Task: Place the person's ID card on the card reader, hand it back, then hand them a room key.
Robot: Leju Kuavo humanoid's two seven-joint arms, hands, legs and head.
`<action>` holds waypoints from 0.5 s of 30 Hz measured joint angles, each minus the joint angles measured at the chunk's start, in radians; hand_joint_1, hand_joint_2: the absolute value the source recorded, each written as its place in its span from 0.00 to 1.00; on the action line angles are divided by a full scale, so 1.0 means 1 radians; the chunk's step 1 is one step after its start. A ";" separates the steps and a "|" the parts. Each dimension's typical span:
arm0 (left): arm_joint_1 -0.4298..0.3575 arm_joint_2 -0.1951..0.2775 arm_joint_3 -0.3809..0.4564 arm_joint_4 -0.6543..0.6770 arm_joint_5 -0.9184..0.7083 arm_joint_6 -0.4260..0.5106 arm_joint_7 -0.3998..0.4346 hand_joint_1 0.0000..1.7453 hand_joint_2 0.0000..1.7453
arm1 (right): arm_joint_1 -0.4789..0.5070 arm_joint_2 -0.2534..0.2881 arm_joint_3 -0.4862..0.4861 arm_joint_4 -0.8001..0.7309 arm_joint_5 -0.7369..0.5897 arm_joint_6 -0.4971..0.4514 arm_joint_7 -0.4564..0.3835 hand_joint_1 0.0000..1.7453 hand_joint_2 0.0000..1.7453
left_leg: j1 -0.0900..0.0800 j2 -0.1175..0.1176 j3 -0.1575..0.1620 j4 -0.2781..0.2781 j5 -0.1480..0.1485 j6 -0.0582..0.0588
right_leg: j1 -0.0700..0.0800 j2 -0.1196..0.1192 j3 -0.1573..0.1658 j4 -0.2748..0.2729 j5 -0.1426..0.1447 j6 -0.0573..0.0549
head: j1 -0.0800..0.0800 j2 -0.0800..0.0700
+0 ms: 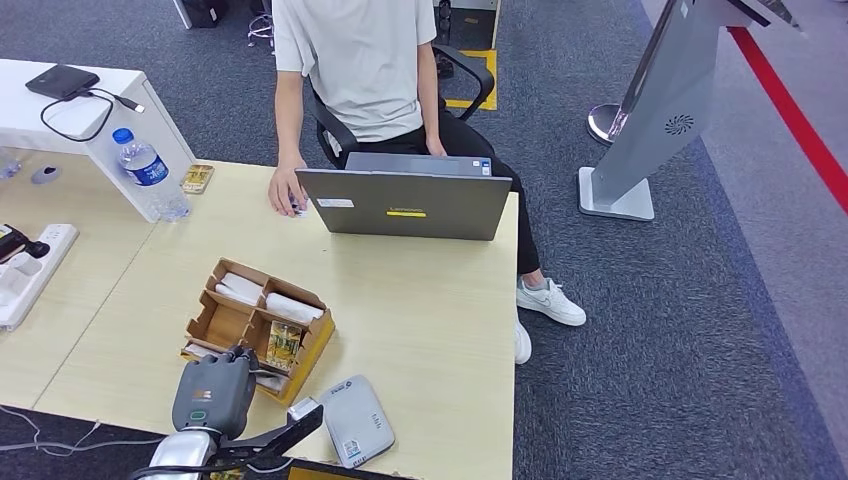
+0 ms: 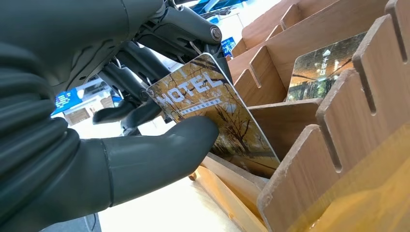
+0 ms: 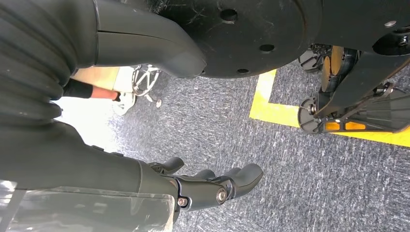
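Note:
My left hand (image 1: 214, 392) is at the near end of the wooden card organizer (image 1: 300, 355) on the table. In the left wrist view its thumb (image 2: 159, 154) and fingers pinch a room key card (image 2: 212, 108) printed "HOTEL", whose lower end still stands in a slot of the organizer (image 2: 309, 159). Another key card (image 2: 321, 65) stands in a farther slot. The grey card reader (image 1: 357, 420) lies just right of my hand at the table's near edge. The person's hand (image 1: 287, 192) rests on the table beside the laptop. My right hand (image 3: 212, 186) hangs over the carpet, holding nothing, its fingers apart from the thumb.
A grey laptop (image 1: 405, 203) stands open at the far side, the seated person (image 1: 355, 60) behind it. A water bottle (image 1: 150, 175) stands and a key card lies far left, a power strip (image 1: 30, 270) on the adjoining table. A kiosk stand (image 1: 650, 120) is on the carpet to the right.

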 joint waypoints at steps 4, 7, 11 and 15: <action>0.000 0.000 0.000 0.000 0.000 0.012 0.000 1.00 1.00 | 0.000 0.000 0.000 0.000 -0.001 0.000 0.000 0.00 1.00 | 0.000 0.000 0.000 0.000 0.000 0.000 | 0.000 0.000 0.000 0.000 0.000 0.000 | 0.000 0.000; 0.001 0.000 0.003 0.000 0.000 0.020 0.001 1.00 1.00 | 0.000 0.000 0.000 0.000 -0.001 0.000 0.000 0.00 1.00 | 0.000 0.000 0.000 0.000 0.000 0.000 | 0.000 0.000 0.000 0.000 0.000 0.000 | 0.000 0.000; -0.006 0.002 0.014 -0.003 -0.001 0.022 0.007 1.00 1.00 | 0.000 0.000 0.001 0.000 0.001 0.000 -0.004 0.00 1.00 | 0.000 0.000 0.000 0.000 0.000 0.000 | 0.000 0.000 0.000 0.000 0.000 0.000 | 0.000 0.000; -0.070 0.028 0.044 -0.024 -0.001 0.011 0.015 1.00 1.00 | 0.000 0.000 0.006 0.000 0.014 0.003 -0.012 0.00 1.00 | 0.000 -0.001 0.000 0.000 0.001 -0.001 | 0.000 -0.001 -0.001 0.000 0.000 0.000 | 0.000 0.000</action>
